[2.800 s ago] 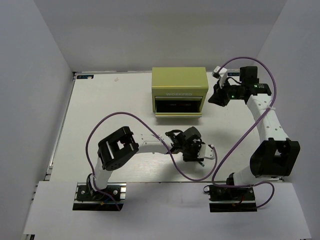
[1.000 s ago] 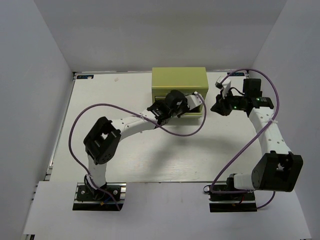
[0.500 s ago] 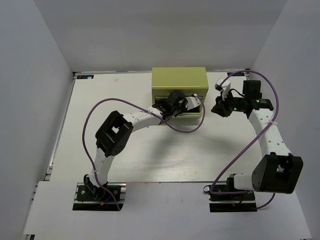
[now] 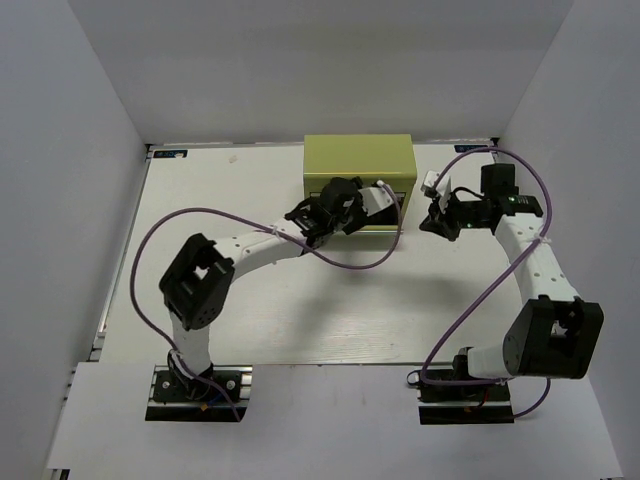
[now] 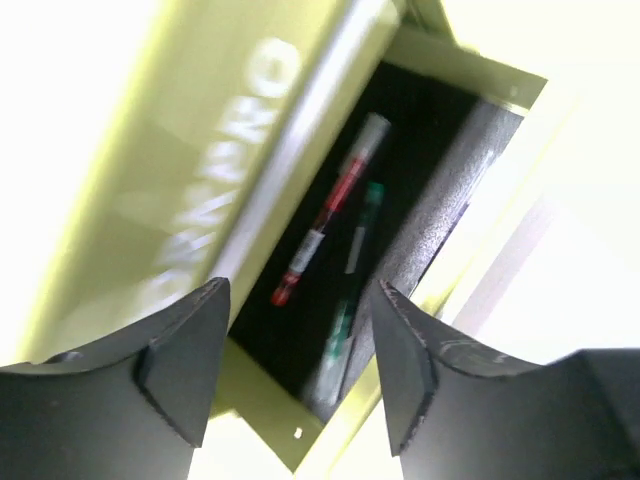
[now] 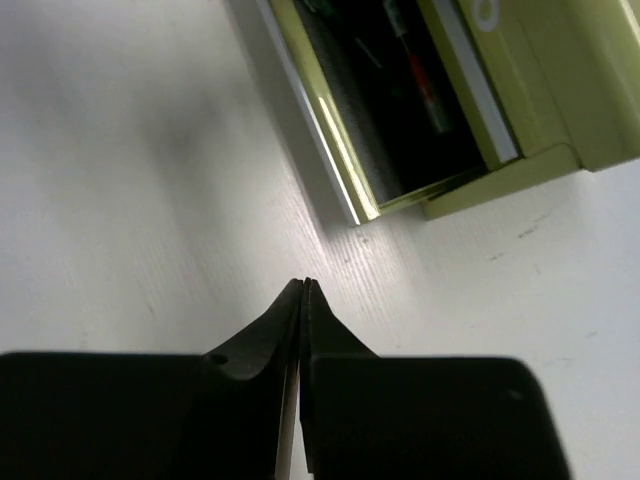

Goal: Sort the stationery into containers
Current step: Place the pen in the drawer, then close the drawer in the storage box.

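Two pens, red [image 5: 330, 210] and green [image 5: 352, 265], in drawer [image 5: 437, 215]; left fingers [image 5: 180, 350] spread empty, right [image 6: 275, 335] pinched.

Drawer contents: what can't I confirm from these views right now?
- Left wrist: drawer is blurred. Only a red pen and a green pen show, and parts sit behind the left gripper.
- Top view: drawer interior is covered by the left arm over the tool chest.
- Right wrist: part of the drawer is cut by the top edge, and the interior is dark.
- Other pens: not made out in any view.
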You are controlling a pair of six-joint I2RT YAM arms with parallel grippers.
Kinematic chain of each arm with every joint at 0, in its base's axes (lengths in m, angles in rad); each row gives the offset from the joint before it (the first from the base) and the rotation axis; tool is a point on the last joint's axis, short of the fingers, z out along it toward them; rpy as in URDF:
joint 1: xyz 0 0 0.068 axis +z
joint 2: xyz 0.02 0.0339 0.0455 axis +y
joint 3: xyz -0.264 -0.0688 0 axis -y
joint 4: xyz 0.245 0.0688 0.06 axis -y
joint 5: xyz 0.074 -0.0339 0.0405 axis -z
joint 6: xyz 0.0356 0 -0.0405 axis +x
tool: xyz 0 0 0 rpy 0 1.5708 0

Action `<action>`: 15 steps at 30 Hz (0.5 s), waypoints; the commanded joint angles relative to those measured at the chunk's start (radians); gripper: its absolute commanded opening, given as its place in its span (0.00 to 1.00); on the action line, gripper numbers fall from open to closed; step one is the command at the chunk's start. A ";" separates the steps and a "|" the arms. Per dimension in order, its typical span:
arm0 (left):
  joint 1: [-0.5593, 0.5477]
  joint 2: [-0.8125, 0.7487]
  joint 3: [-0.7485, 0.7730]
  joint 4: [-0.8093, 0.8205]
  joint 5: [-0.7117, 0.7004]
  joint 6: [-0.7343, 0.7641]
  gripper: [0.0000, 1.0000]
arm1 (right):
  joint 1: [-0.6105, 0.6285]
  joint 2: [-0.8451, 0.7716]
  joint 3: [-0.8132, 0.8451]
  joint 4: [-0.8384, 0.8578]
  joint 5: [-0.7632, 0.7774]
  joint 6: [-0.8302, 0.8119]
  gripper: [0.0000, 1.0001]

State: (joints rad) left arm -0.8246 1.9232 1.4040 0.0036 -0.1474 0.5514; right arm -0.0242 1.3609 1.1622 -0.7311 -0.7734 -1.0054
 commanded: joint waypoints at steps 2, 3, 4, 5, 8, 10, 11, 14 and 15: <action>-0.002 -0.205 -0.037 0.032 0.012 -0.103 0.69 | 0.007 0.033 0.008 -0.080 -0.107 -0.165 0.00; -0.002 -0.255 -0.051 0.020 0.012 -0.166 0.71 | 0.019 0.041 0.010 -0.096 -0.113 -0.203 0.00; -0.002 -0.282 -0.065 0.003 0.012 -0.198 0.71 | 0.021 0.061 0.014 -0.094 -0.109 -0.208 0.00; -0.002 -0.308 -0.074 -0.016 0.002 -0.232 0.74 | 0.023 0.070 0.016 -0.093 -0.104 -0.216 0.00; 0.010 -0.426 -0.163 -0.094 0.002 -0.433 0.85 | 0.107 0.119 0.022 -0.064 -0.069 -0.220 0.00; 0.010 -0.487 -0.215 -0.158 -0.017 -0.593 0.92 | 0.177 0.144 0.016 -0.004 -0.006 -0.190 0.04; 0.010 -0.548 -0.273 -0.180 -0.017 -0.634 0.95 | 0.237 0.158 0.011 0.018 0.032 -0.164 0.05; 0.010 -0.647 -0.420 -0.218 -0.050 -0.783 0.99 | 0.306 0.202 0.004 0.128 0.124 -0.084 0.08; 0.010 -0.721 -0.460 -0.218 -0.063 -0.816 0.99 | 0.343 0.219 0.010 0.142 0.143 -0.067 0.10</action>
State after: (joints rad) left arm -0.8192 1.2999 1.0477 -0.1116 -0.1703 -0.0486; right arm 0.2596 1.5482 1.1622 -0.7033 -0.7181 -1.1366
